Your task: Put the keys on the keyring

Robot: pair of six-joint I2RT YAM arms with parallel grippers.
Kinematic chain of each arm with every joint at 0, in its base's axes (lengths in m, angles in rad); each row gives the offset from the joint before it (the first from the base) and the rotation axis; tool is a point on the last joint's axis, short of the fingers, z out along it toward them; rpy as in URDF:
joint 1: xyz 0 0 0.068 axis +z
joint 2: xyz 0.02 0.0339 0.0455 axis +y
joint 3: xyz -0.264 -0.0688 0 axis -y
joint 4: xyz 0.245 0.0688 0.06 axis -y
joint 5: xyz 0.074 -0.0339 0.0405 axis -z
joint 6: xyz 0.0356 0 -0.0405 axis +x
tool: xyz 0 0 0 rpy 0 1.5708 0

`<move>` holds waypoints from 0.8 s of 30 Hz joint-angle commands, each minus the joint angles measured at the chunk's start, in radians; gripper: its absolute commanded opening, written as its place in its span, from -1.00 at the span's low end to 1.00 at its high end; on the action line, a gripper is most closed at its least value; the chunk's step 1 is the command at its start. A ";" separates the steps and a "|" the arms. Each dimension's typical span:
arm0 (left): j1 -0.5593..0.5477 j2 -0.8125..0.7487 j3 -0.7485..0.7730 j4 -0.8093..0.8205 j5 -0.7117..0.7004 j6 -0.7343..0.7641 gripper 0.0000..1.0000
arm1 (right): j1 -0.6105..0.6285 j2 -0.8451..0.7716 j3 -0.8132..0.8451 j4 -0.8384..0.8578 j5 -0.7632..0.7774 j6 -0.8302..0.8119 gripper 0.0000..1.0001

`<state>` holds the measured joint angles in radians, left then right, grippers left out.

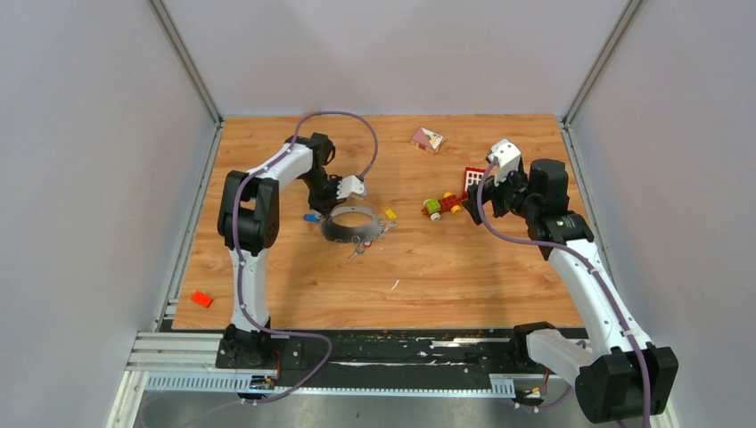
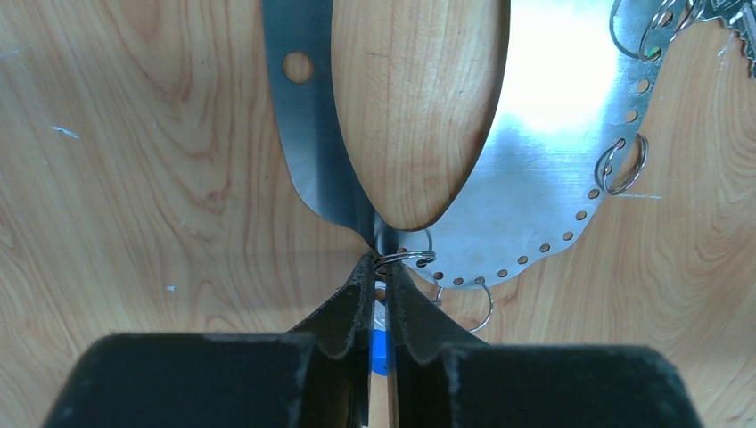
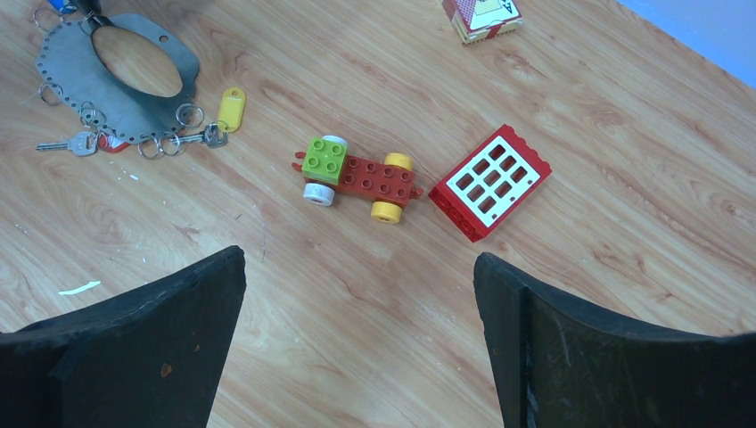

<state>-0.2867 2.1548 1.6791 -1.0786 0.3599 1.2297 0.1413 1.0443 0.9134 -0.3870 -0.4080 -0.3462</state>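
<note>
Keyring (image 1: pixel 349 225) lies flat left of centre in the top view: wide grey metal loop, hollow middle, small holes punched along a wavy rim. Keys (image 3: pixel 76 143) rest against that rim, upper left of the right wrist view, one tagged yellow, one red. Left gripper (image 2: pixel 383 266) pinched almost shut on a split ring (image 2: pixel 403 259) at the loop's edge, blue tag (image 2: pixel 381 349) between its fingers. Right gripper (image 3: pixel 357 294) spread wide, holding nothing; toy car (image 3: pixel 357 174) mid-frame.

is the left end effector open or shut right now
Shut: in the left wrist view the left end effector has its fingers pinched together on a small wire ring at the keyring rim.
</note>
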 commanded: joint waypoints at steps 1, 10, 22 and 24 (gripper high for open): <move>-0.003 -0.030 0.005 -0.039 0.044 0.017 -0.80 | 0.003 0.004 0.030 0.007 -0.018 -0.012 1.00; -0.003 -0.053 0.011 -0.044 0.036 -0.024 -1.00 | 0.002 0.011 0.031 0.007 -0.017 -0.014 1.00; -0.003 -0.246 -0.154 0.101 0.056 -0.195 -1.00 | 0.004 0.011 0.033 0.005 -0.024 -0.014 1.00; -0.003 -0.259 -0.171 0.117 0.058 -0.212 -1.00 | 0.004 0.011 0.033 0.005 -0.023 -0.015 1.00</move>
<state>-0.2867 1.9751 1.5375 -1.0176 0.3878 1.0824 0.1417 1.0588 0.9134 -0.3923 -0.4129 -0.3466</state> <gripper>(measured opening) 0.007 0.998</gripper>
